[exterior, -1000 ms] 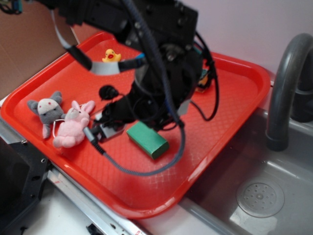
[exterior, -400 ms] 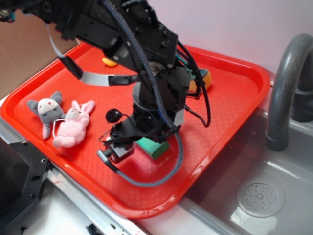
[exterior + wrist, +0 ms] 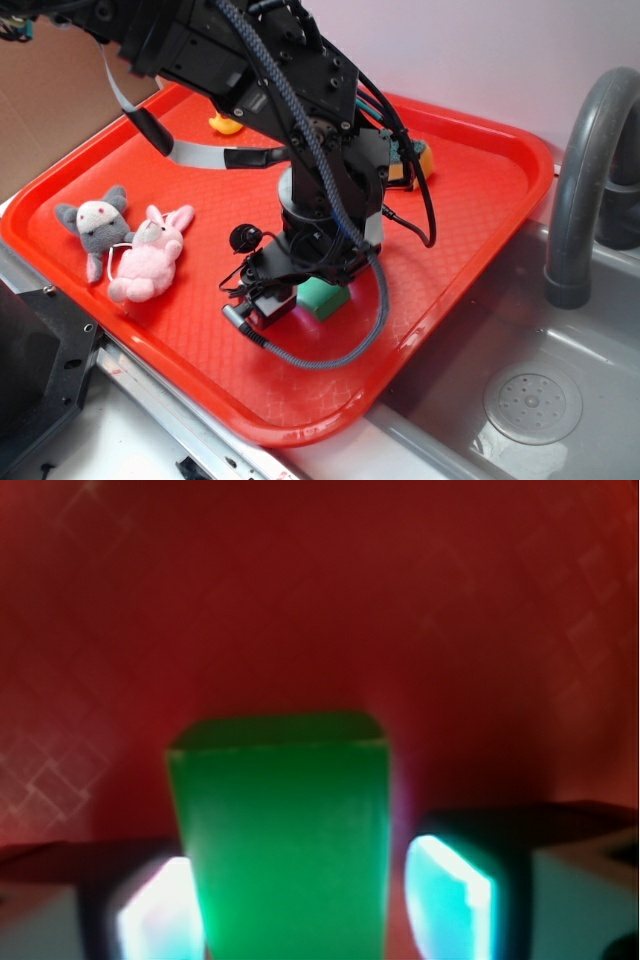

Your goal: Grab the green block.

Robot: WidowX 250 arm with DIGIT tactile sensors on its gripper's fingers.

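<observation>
Textured red tray, matte green block

green block: mostly hidden under arm (one corner shows) | duck: half hidden | wrist view: blurred

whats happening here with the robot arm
The robot arm has its gripper lowered over the green block on the red tray. In the wrist view the block sits between the two fingers, with a gap showing on the right, so it is not clearly gripped yet. Two plush toys lie together.
</observation>
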